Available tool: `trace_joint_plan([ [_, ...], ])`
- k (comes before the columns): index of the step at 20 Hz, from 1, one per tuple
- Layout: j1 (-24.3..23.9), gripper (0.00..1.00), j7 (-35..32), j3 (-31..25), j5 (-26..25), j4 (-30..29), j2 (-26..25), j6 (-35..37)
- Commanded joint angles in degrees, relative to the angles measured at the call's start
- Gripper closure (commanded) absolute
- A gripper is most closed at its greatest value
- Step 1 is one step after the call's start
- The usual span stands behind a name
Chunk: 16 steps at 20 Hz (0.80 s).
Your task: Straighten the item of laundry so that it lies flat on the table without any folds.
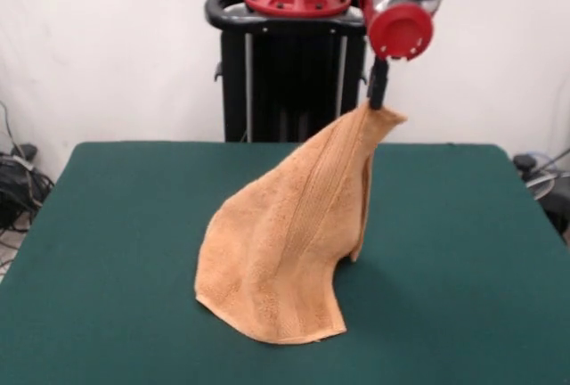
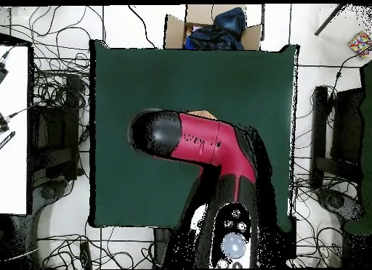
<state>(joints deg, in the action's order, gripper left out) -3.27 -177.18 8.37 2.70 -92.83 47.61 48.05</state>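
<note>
The orange-tan terry towel point(image 1: 289, 242) hangs in a tent shape, one corner lifted high and its lower edge resting on the dark green table point(image 1: 116, 251). My gripper point(image 1: 378, 100) is shut on that raised corner, above the table's far middle. A woven band stripe runs down the hanging cloth. In the overhead view the red and black arm point(image 2: 207, 147) covers almost all of the towel; only a small tan bit point(image 2: 202, 114) shows at the arm's upper edge. The table point(image 2: 131, 78) shows around the arm. I see no white label.
The robot's black pedestal point(image 1: 294, 73) stands behind the table's far edge. A cardboard box with dark cloth point(image 2: 214, 27) sits beyond the table's top edge in the overhead view. Cables lie on the floor around the table.
</note>
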Motion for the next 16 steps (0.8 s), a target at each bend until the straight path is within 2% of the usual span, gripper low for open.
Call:
trace_joint_plan([
  [1, -0.2, 1.00, -3.8, 1.8, -2.1, -14.8, -1.2, -9.1],
  [3, -1.2, 1.00, -1.9, 1.8, -1.9, -15.9, 0.0, -9.3],
  [6, -1.0, 1.00, -1.2, 1.9, -0.7, -13.4, 3.0, -3.6],
  [9, 1.4, 1.00, -4.8, 2.4, 0.6, -4.7, 7.0, 9.3],
  [12, 1.3, 1.00, -7.7, 1.3, 2.3, 2.1, 9.3, 17.7],
  [16, 0.9, 1.00, -9.8, 0.6, 2.1, 9.9, 11.0, 28.2],
])
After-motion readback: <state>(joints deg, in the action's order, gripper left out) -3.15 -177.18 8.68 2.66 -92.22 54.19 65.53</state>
